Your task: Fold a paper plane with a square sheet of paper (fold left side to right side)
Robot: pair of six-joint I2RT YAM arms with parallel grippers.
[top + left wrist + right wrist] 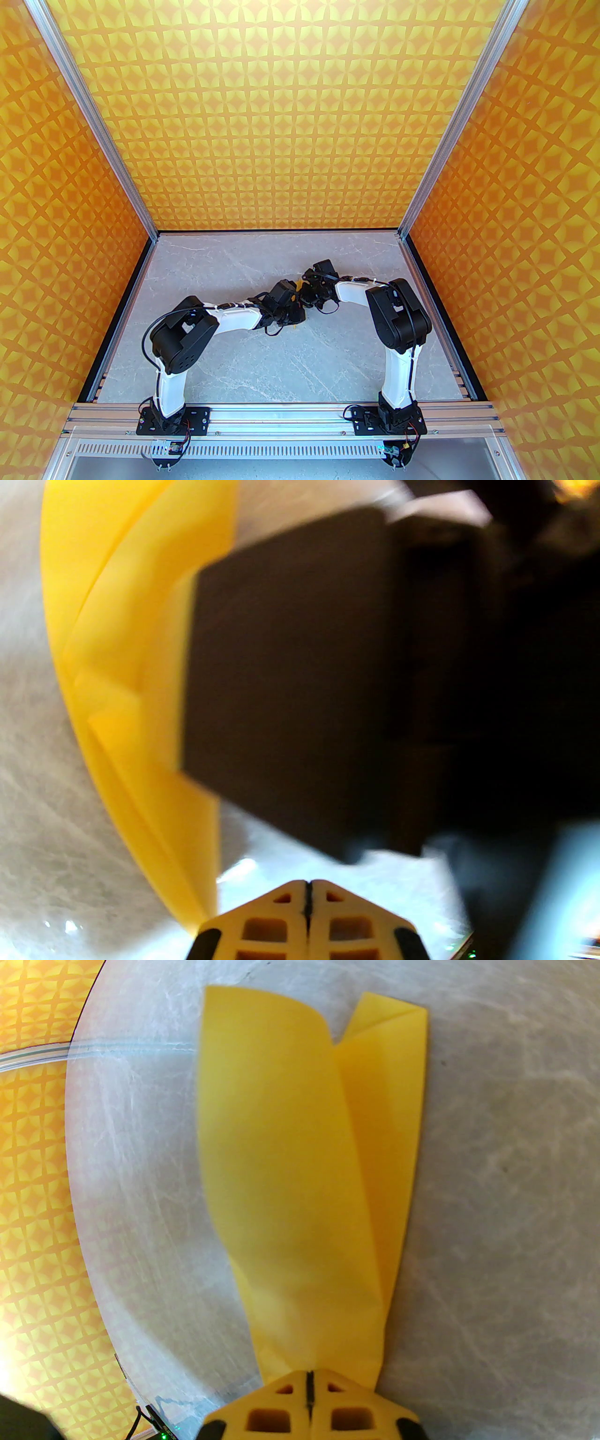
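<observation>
Paper folding looks well along. The yellow paper (pixel 300 1171) lies near the middle of the gray table (pixel 300 365). It is folded long and thin, with layers on top of each other. One flap curls up and is not flat. The right gripper (pixel 309 1379) has its fingers tight together, with the tips at the thin end of the paper. The left gripper (pixel 307 890) has its fingers together too, and the paper is just beside them. I think the flap needs pressing flat, and the wings may be left to fold.
</observation>
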